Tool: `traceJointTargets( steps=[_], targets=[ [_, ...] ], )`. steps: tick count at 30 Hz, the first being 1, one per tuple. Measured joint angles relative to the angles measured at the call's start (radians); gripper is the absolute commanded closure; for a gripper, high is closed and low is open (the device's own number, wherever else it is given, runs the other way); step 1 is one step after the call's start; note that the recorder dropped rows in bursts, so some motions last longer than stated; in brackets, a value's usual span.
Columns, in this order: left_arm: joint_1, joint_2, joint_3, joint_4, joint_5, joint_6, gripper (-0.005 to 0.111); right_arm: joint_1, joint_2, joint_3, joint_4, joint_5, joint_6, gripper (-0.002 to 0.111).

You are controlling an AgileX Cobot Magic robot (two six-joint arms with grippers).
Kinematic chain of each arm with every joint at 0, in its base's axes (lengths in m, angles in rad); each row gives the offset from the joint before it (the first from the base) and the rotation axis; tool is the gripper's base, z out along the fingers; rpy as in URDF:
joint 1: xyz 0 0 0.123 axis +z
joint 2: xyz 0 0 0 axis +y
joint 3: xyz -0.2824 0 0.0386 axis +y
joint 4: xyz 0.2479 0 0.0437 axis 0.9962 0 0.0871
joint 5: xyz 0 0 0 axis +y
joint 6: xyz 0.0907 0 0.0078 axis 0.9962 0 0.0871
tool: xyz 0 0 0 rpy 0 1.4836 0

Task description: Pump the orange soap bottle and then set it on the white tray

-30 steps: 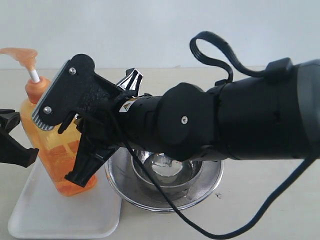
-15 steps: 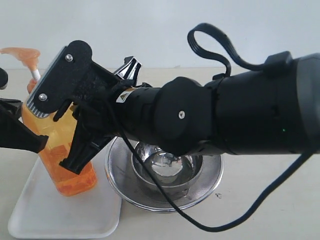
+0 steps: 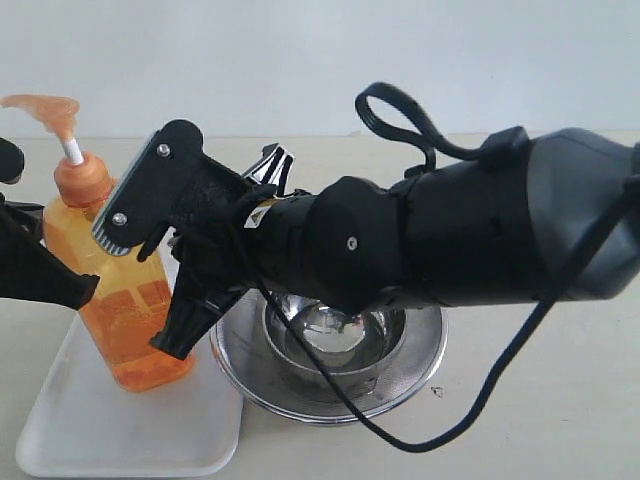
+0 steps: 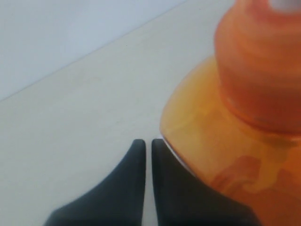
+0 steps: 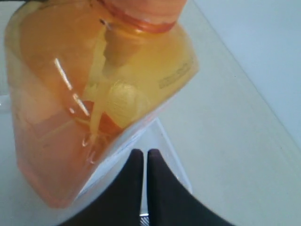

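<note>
the white tray (image 3: 70,445) lies at the near left of the pale surface (image 3: 540,420). the orange soap bottle (image 3: 120,320) stands on it, leaning a little, with its pump head (image 3: 42,106) up on a white stem (image 3: 71,151). just beside the tray a round steel strainer bowl (image 3: 400,385) sits on the surface, partly under the right arm (image 3: 470,240), which stretches across the exterior view from the right. the right gripper (image 5: 142,157) is just beside the bottle's body, its jaws pressed together with only a hairline gap and gripping nothing. the left gripper (image 4: 147,145), a dark shape at the left edge of the exterior view, is at the bottle's shoulder, its jaws likewise pressed together and empty. a black cable (image 3: 395,105) loops above the right arm. a plain pale wall (image 3: 300,50) closes the scene behind.
</note>
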Motion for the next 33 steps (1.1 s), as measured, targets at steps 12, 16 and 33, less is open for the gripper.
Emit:
traceJointTargets(
  steps=[12,16,33],
  targets=[
    [0.004,-0.013,0.0,0.0,0.024,0.0,0.102,0.085,0.001,0.0,-0.059,-0.011,0.002,0.108],
    [0.004,-0.036,0.0,0.0,0.009,0.0,0.102,0.085,0.001,0.0,-0.061,-0.021,0.002,0.108],
    [0.004,-0.108,0.017,-0.267,-0.048,0.204,0.102,0.036,0.001,0.0,-0.061,-0.076,0.002,0.108]
  ],
)
